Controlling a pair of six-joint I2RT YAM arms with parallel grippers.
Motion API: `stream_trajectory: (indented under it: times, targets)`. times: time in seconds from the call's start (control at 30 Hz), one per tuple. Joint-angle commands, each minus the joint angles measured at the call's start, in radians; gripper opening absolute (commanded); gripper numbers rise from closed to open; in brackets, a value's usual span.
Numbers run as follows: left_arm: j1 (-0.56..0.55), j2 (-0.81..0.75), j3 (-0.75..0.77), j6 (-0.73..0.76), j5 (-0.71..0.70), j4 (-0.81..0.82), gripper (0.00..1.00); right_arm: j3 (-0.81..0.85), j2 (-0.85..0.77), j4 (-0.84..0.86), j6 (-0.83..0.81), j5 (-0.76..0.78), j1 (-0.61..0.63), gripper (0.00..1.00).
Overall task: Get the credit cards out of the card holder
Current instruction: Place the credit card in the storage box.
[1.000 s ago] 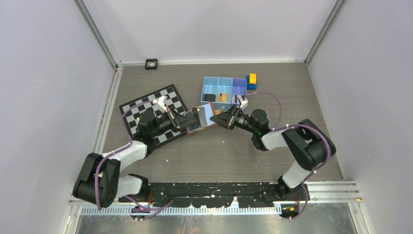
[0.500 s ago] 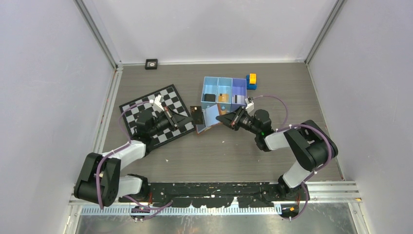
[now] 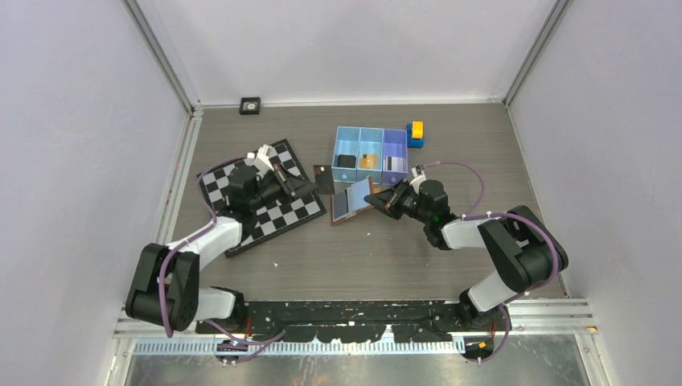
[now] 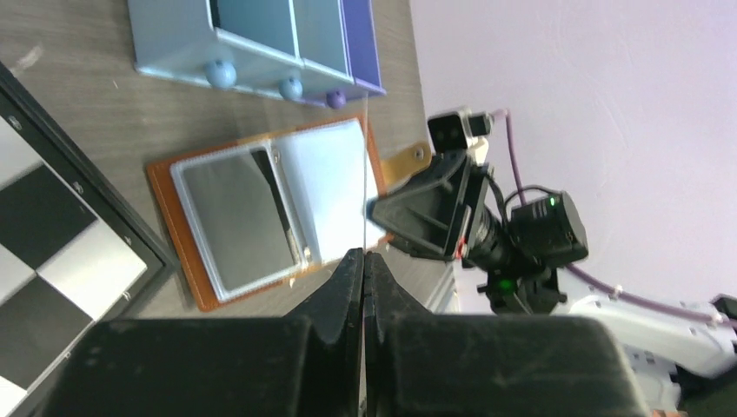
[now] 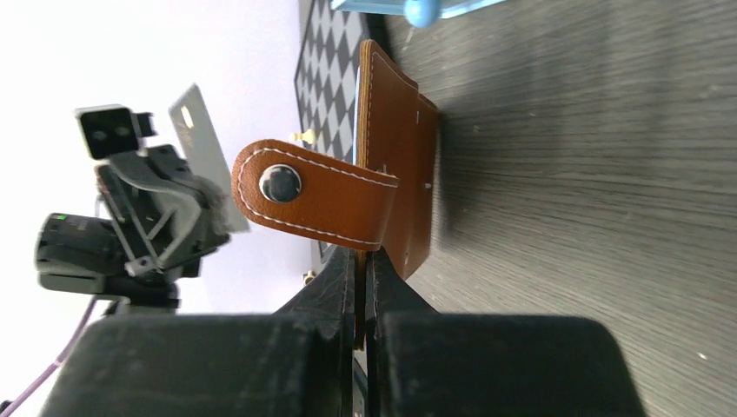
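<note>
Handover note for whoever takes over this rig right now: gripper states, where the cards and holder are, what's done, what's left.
Left gripper: shut on a thin dark plastic card, held off the table.
Right gripper: shut on the edge of the brown leather card holder, open and held off the table.
Done: that card is out; flat cards lie in the blue three-compartment tray.
Left: put down the held card; check the holder, where a pale panel may be another card.

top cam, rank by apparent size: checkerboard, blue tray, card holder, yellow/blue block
Largest to smallest in the top external view:
1. checkerboard
2. blue tray
3. card holder, held open; clearly smaller than the tray
4. yellow-and-blue block
All but the holder sit at a similar depth on the table, so no ties.
</note>
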Motion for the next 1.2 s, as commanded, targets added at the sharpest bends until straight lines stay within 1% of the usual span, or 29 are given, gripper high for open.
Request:
stream_trajectory:
  times: [0.0,0.17,0.33,0.5,0.6,0.8,0.97,1.03,1.17]
  targets:
    - [-0.029,0.037,0.178,0.158,-0.095,-0.272,0.00,0.000,-0.032,-0.041,-0.027,0.060,-0.001,0.00]
    - [-0.052,0.143,0.330,0.206,-0.103,-0.375,0.00,-0.003,-0.030,-0.039,-0.028,0.067,-0.002,0.00]
    - [-0.074,0.252,0.507,0.273,-0.183,-0.520,0.00,-0.006,-0.063,-0.091,-0.060,0.099,-0.002,0.00]
    - [-0.121,0.382,0.695,0.334,-0.264,-0.649,0.00,-0.008,-0.090,-0.129,-0.086,0.125,-0.002,0.00]
    - [-0.139,0.459,0.799,0.356,-0.269,-0.690,0.00,-0.007,-0.093,-0.136,-0.092,0.131,-0.003,0.00]
    - [-0.140,0.605,0.974,0.379,-0.295,-0.777,0.00,-0.001,-0.082,-0.140,-0.095,0.126,-0.001,0.01]
    - [-0.140,0.709,1.097,0.395,-0.254,-0.860,0.00,0.009,-0.064,-0.136,-0.090,0.114,-0.001,0.00]
    - [-0.140,0.729,1.122,0.404,-0.231,-0.868,0.00,0.010,-0.060,-0.132,-0.090,0.112,-0.001,0.00]
    - [-0.140,0.748,1.145,0.422,-0.235,-0.881,0.00,0.010,-0.062,-0.139,-0.095,0.118,-0.001,0.01]
